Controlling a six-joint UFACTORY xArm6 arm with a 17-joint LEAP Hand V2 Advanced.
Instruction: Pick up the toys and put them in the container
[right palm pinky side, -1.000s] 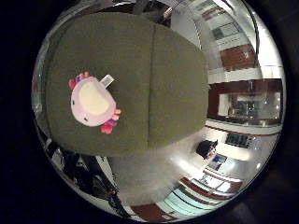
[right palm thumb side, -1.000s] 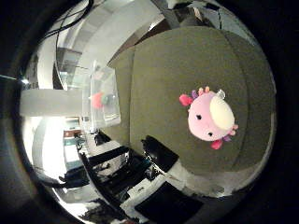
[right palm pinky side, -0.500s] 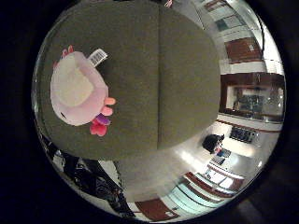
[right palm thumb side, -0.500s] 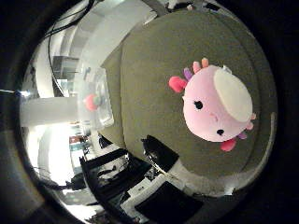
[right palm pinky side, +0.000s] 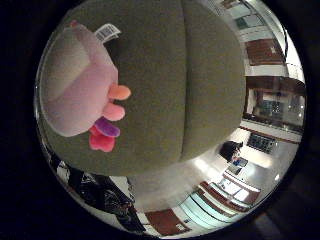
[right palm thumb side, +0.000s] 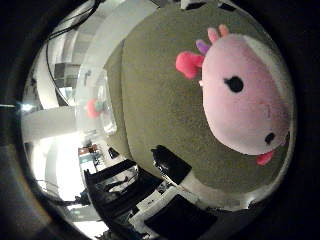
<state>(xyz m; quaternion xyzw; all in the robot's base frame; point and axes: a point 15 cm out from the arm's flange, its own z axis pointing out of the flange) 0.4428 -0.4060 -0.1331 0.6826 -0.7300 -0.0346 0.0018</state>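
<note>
A pink plush toy (right palm thumb side: 245, 90) with a white belly, black eyes and pink and purple frills lies on an olive-green table (right palm thumb side: 160, 110). It fills much of the thumb side palm view, so it is close under the palm. In the little finger side palm view the same toy (right palm pinky side: 75, 80) shows with a white tag and frills, on the olive table (right palm pinky side: 180, 90). A clear plastic container (right palm thumb side: 98, 100) stands at the table's edge, with a red and green toy (right palm thumb side: 95, 108) inside it.
Beyond the table edge in the thumb side palm view stands dark equipment (right palm thumb side: 170, 165) on the floor. The little finger side palm view shows a room with wooden furniture (right palm pinky side: 270, 100) and pale floor (right palm pinky side: 170, 180) past the table.
The toy has grown much larger in both palm views over the last second, so the palm has come down closer to it. The toy has not moved on the table.
</note>
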